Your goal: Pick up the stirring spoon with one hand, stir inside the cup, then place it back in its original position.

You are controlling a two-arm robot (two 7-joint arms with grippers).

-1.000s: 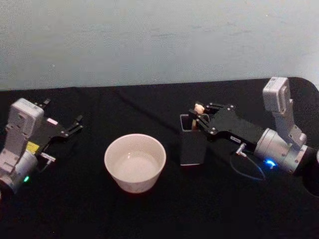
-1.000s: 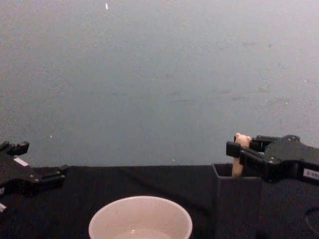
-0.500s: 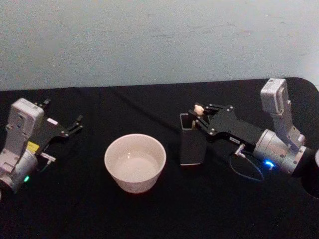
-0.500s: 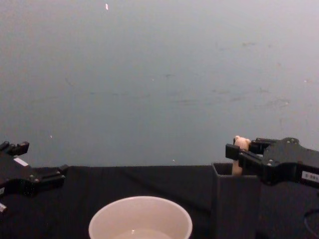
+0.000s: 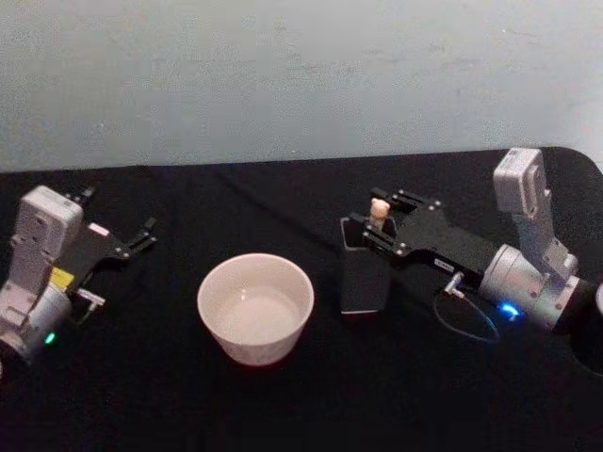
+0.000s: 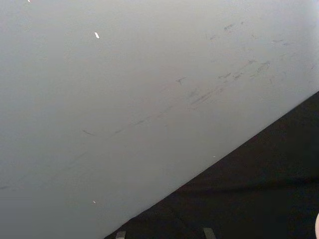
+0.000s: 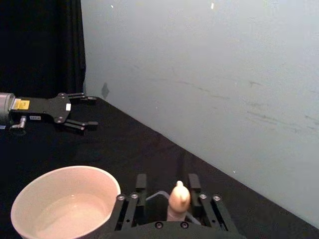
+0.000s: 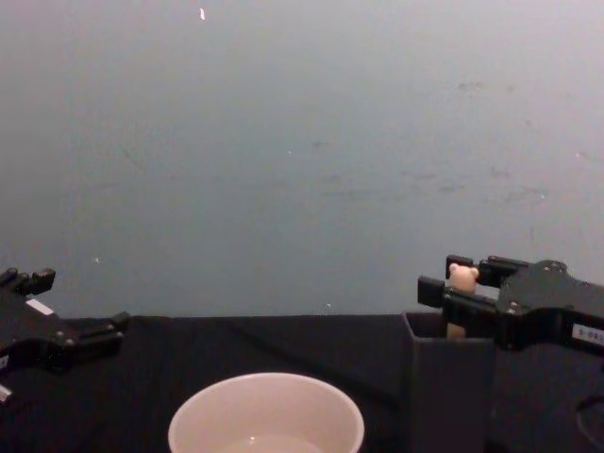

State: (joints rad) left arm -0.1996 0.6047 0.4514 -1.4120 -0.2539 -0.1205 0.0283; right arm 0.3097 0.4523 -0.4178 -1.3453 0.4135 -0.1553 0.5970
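The stirring spoon (image 5: 379, 208) stands upright in the dark grey square holder (image 5: 363, 278), only its beige handle and bear head (image 8: 461, 277) showing above the rim. My right gripper (image 5: 382, 218) is open, with one finger on each side of the handle (image 7: 178, 198) and a gap beside it. The off-white cup (image 5: 254, 306) sits just left of the holder, also seen in the right wrist view (image 7: 65, 199) and the chest view (image 8: 266, 415). My left gripper (image 5: 146, 235) rests open at the table's far left, apart from everything.
A black cloth covers the table (image 5: 188, 395) and a pale wall (image 5: 301, 75) stands close behind it. A thin cable loop (image 5: 468, 320) hangs by my right wrist. Free cloth lies in front of the cup and between the cup and my left gripper.
The spoon's bear head has gone from leaning to standing upright in the holder. My right gripper's fingers have shifted slightly around it. The left arm has not moved.
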